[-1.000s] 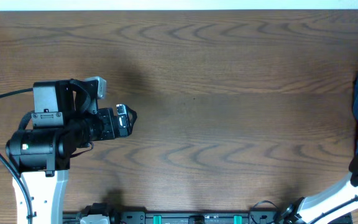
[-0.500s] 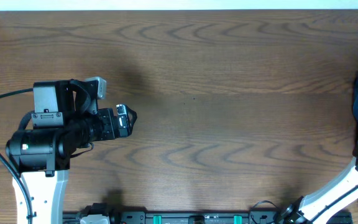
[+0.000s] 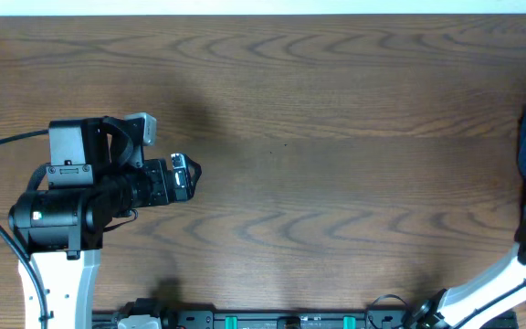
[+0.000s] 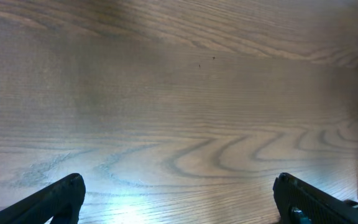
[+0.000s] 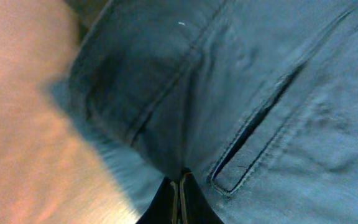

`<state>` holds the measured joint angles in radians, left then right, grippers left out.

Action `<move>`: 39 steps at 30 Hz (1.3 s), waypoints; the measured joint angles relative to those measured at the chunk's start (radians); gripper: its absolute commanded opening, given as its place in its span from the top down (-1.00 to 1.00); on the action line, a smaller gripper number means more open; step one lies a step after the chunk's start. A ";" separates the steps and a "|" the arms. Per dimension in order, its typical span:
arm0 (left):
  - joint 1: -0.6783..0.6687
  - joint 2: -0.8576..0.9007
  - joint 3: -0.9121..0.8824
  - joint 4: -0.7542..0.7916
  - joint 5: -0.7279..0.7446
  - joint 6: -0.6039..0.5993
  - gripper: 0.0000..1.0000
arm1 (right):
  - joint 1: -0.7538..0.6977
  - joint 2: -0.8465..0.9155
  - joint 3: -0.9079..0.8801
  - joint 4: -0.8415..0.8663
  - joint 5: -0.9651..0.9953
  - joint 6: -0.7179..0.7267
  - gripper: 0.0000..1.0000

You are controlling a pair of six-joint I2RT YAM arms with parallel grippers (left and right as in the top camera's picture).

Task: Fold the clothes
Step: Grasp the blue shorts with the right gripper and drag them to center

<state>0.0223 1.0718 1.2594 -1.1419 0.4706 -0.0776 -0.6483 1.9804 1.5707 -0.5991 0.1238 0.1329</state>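
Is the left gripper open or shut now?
Open. The left gripper shows its two fingers far apart at the picture's lower corners, only table between them.

Table (image 3: 336, 110): brown wood-grain top, filling nearly the whole overhead view.
Grain: long bands running left to right, with arched figures at intervals.
Far edge: a pale strip (image 3: 263, 6) runs along the top of the overhead view; its nature cannot be told.
Near edge: a dark rail (image 3: 281, 321) with green parts lies at the bottom.
Light: a bright glare (image 4: 135, 199) lies on the wood low in the left wrist view.
Shadow (image 3: 199, 119): soft, dim patch left of centre.
Marks: two small dark specks (image 4: 207, 60).
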 measured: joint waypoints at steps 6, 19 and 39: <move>0.000 -0.001 0.000 0.001 0.002 0.000 -0.96 | 0.104 -0.253 0.001 -0.018 -0.180 0.024 0.98; 0.000 -0.049 0.192 -0.032 0.002 0.004 -0.96 | 0.760 -0.262 0.006 -0.194 -0.334 0.051 0.35; 0.000 -0.005 0.200 -0.142 -0.056 0.023 -0.96 | 0.948 -0.197 -0.074 -0.099 -0.180 0.058 0.34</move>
<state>0.0223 1.0668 1.4590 -1.2842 0.4149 -0.0551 0.3000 1.7832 1.4963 -0.6979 -0.0559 0.1905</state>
